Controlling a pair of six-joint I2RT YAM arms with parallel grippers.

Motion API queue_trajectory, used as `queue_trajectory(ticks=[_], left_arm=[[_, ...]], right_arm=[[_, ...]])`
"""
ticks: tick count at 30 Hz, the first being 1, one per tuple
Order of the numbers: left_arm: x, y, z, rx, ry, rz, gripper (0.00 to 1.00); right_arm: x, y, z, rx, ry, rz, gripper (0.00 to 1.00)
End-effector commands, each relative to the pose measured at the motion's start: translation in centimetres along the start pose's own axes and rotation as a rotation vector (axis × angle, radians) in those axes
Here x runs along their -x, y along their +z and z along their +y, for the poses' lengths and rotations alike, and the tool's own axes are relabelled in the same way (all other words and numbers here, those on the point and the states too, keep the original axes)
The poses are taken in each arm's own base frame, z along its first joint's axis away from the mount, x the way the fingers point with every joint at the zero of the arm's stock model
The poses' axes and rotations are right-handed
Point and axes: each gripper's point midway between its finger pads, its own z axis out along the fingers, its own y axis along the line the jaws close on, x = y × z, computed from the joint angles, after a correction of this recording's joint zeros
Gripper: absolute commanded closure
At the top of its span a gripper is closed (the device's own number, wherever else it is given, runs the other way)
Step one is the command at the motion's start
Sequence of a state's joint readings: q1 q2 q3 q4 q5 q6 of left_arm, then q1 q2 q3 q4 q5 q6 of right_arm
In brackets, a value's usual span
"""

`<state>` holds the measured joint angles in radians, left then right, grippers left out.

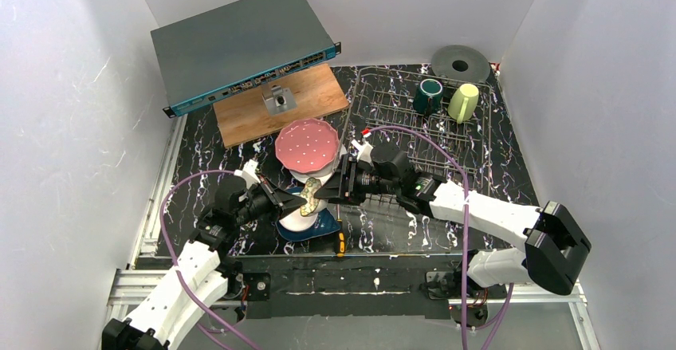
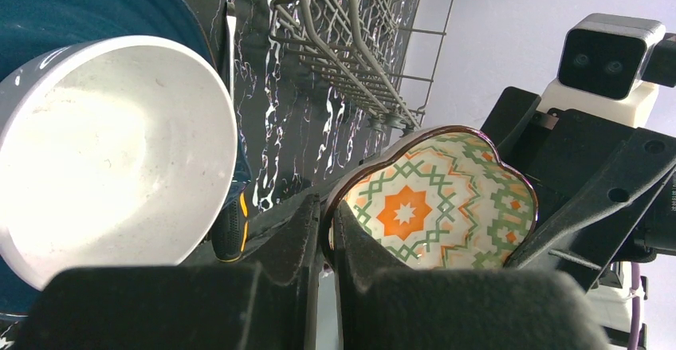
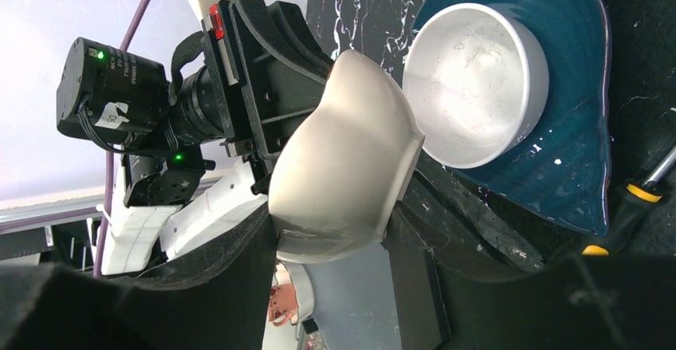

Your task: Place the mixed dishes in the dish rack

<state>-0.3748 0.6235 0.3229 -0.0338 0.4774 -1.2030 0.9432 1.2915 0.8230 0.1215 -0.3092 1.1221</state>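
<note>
Grippers meet just left of the dish rack's [image 1: 383, 103] near-left corner, w/ one dish between them. From the L side, we see the left gripper [image 1: 296, 201] w/ fingers pinched tight on the rim of the small flower-shaped dish [image 2: 442, 206], which it holds on edge in the air, patterned face toward its own wrist cam. Below that, also left of the rack's near-left corner, the white bowl [image 1: 296, 221] sits in the dark blue plate [image 1: 312, 235]; a screwdriver [image 1: 341, 240] lies just beside the plate on the rack side. The pink white-dotted plate [image 1: 307, 144] lies just left of the rack's L edge, farther back. From the rack side, the right gripper [image 3: 335, 238] has its fingers about half apart, straddling the dish's plain cream underside; as far as we can tell they touch it on both sides. Inside the rack's far-R part we find the dark teal mug [image 1: 429, 95] and, to its R, the pale yellow-green mug [image 1: 464, 103].
</note>
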Motion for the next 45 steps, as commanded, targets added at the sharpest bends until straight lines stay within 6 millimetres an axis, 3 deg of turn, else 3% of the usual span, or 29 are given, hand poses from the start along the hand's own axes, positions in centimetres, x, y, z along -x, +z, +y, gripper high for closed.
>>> queue_trajectory(ticks=[1,6,13,30,38,45], left_arm=[[0.1,-0.9,-2.6,-0.062,0.036,0.001,1.00],[0.1,-1.0,-2.6,-0.057,0.035,0.001,1.00],[0.0,-1.0,-2.6,-0.055,0.027,0.007,0.99],[-0.2,-1.7,-2.5,-0.033,0.044,0.008,0.57],[-0.4,-2.2,-2.7,-0.033,0.056,0.002,0.22],[-0.3,-3.2,-3.3,-0.031,0.098,-0.015,0.07]], right_arm=[[1.1,0.0,2.7,0.070,-0.031,-0.034,0.71],[1.0,0.1,2.8,0.078,-0.031,-0.025,0.99],[1.0,-0.3,4.2,0.134,-0.044,-0.024,0.99],[1.1,-0.7,4.1,0.153,-0.018,-0.043,0.99],[1.5,-1.5,2.5,0.115,-0.009,-0.068,0.99],[2.8,-3.2,1.3,0.075,-0.027,-0.127,0.99]])
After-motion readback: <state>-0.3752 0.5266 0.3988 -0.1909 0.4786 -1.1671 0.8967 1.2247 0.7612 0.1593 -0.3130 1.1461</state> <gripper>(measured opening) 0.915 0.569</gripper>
